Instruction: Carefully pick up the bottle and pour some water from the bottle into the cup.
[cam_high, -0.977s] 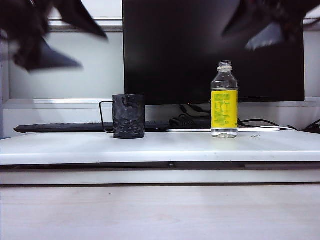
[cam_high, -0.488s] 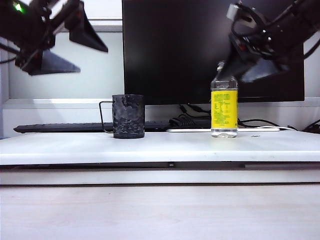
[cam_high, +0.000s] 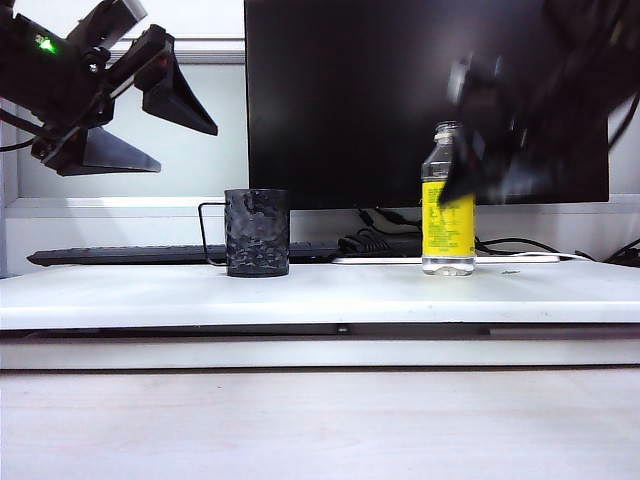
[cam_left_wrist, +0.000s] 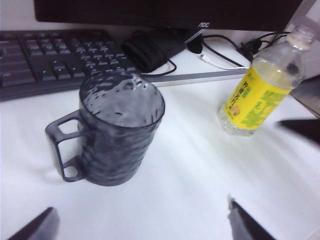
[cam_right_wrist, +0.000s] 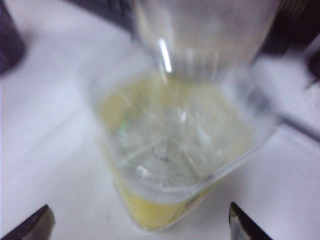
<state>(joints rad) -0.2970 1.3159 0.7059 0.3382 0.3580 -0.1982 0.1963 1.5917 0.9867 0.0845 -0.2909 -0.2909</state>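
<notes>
On the white surface (cam_high: 320, 292) stand two things, well apart. To the left is the cup (cam_high: 257, 232). It is black and bumpy, and its thin handle sticks out to the left. To the right is the bottle (cam_high: 448, 200). It is clear, with a yellow label, and it stands upright. It is taller than the cup. No water can be seen pouring.

Up high on the left hangs the left gripper (cam_high: 150, 125). Its two black fingers (cam_high: 180, 100) are spread wide, and nothing is between them. It is above the cup and off to the left of it, not touching it. From the left wrist view you look down on the cup (cam_left_wrist: 119, 135) and the bottle (cam_left_wrist: 262, 90), and the finger tips (cam_left_wrist: 35, 227) show at the edge, far apart.

On the right, the right gripper (cam_high: 495, 160) is a dark blur right at the bottle, about level with its neck and the top of the label. From the right wrist view the bottle (cam_right_wrist: 175, 145) fills the picture, very close and blurry. The two finger tips (cam_right_wrist: 32, 222) show on each side of it, spread wide. I cannot tell if they touch the bottle.

Behind the things are a dark screen (cam_high: 400, 90), a keyboard (cam_high: 130, 255) and some black cables (cam_high: 375, 240).
</notes>
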